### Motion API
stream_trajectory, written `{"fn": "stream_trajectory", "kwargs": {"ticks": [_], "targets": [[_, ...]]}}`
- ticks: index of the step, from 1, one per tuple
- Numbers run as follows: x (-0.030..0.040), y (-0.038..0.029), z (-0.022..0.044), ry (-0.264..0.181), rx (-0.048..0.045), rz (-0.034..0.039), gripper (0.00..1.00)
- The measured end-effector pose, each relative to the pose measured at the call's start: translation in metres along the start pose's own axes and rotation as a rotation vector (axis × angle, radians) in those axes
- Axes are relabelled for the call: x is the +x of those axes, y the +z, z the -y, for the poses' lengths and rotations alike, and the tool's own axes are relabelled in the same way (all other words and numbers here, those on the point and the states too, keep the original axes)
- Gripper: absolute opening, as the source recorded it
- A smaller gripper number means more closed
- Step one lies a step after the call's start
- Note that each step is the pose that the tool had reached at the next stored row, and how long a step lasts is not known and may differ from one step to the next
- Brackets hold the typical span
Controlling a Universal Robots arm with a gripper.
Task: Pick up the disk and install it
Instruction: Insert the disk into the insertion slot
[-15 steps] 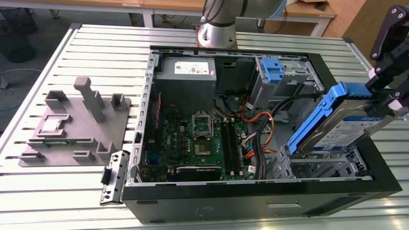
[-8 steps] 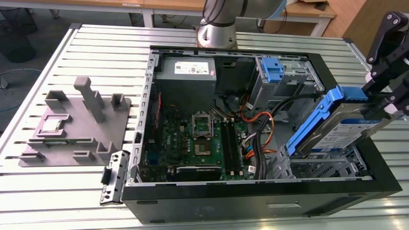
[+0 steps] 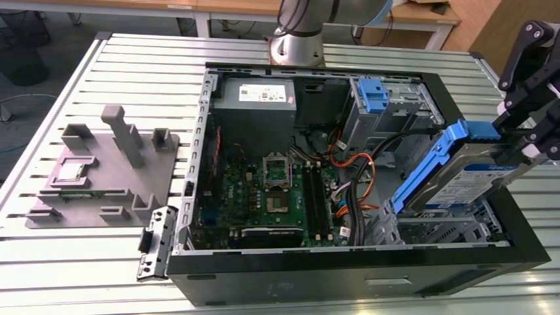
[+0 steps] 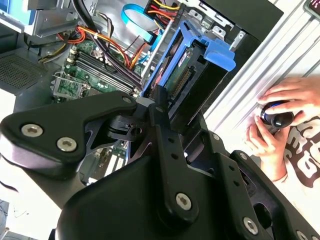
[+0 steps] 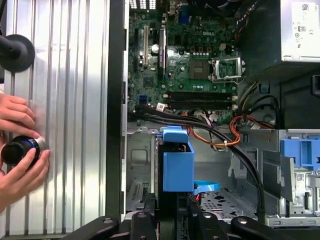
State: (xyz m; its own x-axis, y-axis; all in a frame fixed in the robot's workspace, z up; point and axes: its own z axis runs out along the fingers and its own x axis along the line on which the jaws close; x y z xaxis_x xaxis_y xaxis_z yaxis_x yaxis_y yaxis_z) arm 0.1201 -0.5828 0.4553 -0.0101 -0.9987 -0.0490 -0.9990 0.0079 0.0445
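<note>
Jaws: your gripper (image 3: 522,152) has them clamped on one end of the disk (image 3: 462,178), with the drive filling the gap between them.
Table: you are working on a slatted aluminium table (image 3: 79,269); the case and the fixture both sit on it.
Case: the black computer case (image 3: 350,266) lies on its side with the open face up.
Arm: your arm's base (image 3: 296,34) stands on the table just behind the case.
Fixture: a grey fixture plate (image 3: 105,172) with upright posts sits beside the case, on the exterior view's left.
Motherboard: the green motherboard (image 3: 262,191) covers the case floor, with black, orange and red cables running beside it.
Power supply: the grey power-supply box (image 3: 256,96) sits in the case's far corner.
Drive cage: the metal cage (image 3: 437,231) is in the case's near corner on the exterior view's right.
Disk: you hold it tilted, blue rails along its edges, with its low end over that cage; in both wrist views it points down into the case (image 4: 186,75) (image 5: 177,165).
Latch: a blue latch (image 3: 372,96) is fixed to the far cage.
Hands: a person's hands (image 5: 20,150) rest on the table outside the case wall, around a dark round knob (image 4: 276,118).
</note>
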Motion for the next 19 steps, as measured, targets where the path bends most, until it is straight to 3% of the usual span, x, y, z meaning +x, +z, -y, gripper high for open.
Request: {"fn": "stream_trajectory", "kwargs": {"ticks": [7, 19], "targets": [[-0.0027, 0.0006, 0.0008, 0.0, 0.0, 0.0001, 0.35], [-0.0024, 0.0076, 0.0054, 0.005, 0.0003, 0.0001, 0.35]]}}
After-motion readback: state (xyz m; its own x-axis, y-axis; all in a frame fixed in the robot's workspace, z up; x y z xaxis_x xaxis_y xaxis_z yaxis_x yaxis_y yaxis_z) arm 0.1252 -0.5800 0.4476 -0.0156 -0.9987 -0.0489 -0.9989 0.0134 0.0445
